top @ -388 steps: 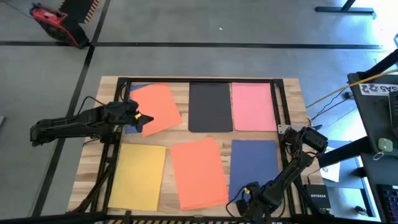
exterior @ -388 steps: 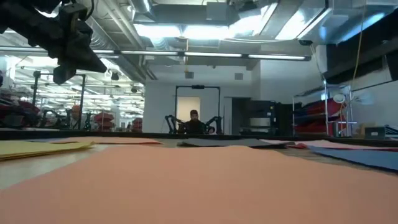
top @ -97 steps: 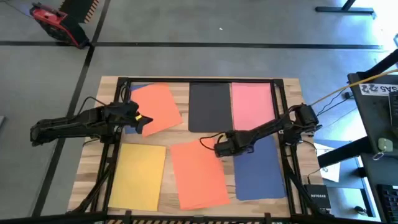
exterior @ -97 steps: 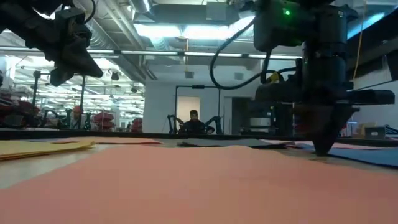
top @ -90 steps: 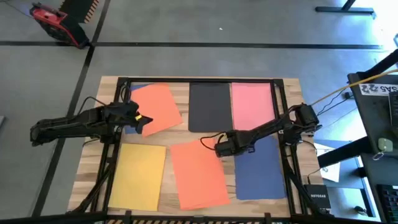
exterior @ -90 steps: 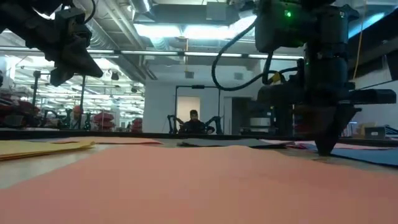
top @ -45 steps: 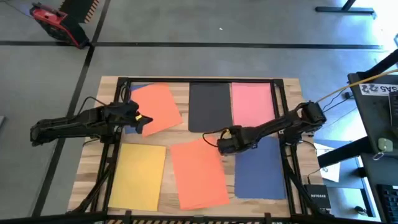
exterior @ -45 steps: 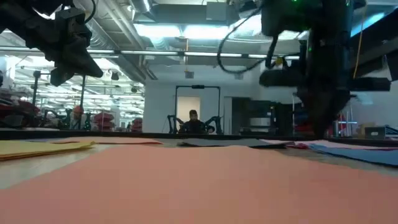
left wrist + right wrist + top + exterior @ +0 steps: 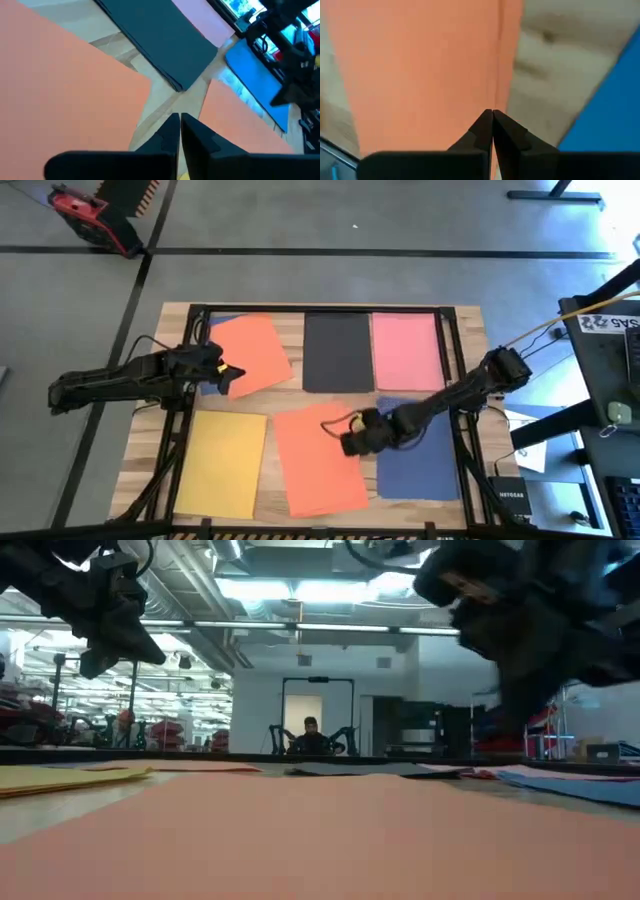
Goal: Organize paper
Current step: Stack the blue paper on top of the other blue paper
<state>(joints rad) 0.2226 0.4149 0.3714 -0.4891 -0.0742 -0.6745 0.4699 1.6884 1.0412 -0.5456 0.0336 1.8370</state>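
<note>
Several paper sheets lie flat on the wooden table: a tilted orange one (image 9: 252,352) overlapping a blue one (image 9: 214,326) at far left, black (image 9: 337,352), pink (image 9: 405,350), yellow (image 9: 222,463), orange (image 9: 318,460) and blue (image 9: 415,452). My left gripper (image 9: 236,372) is shut and hangs above the tilted orange sheet's near corner (image 9: 142,82), well off the table (image 9: 125,645). My right gripper (image 9: 347,443) is shut over the right edge (image 9: 499,60) of the near orange sheet, raised above it in the low view (image 9: 515,705).
A black metal frame (image 9: 320,308) runs along the table's far edge and down both sides. A small dark box (image 9: 515,502) and a cabinet (image 9: 610,380) stand past the right edge. A person (image 9: 312,735) sits far behind the table.
My right gripper has lifted its shut fingertips off the table by the near orange sheet's far right corner. It has gone toward the near edge, along that sheet's right edge. The sheets lie as before.
</note>
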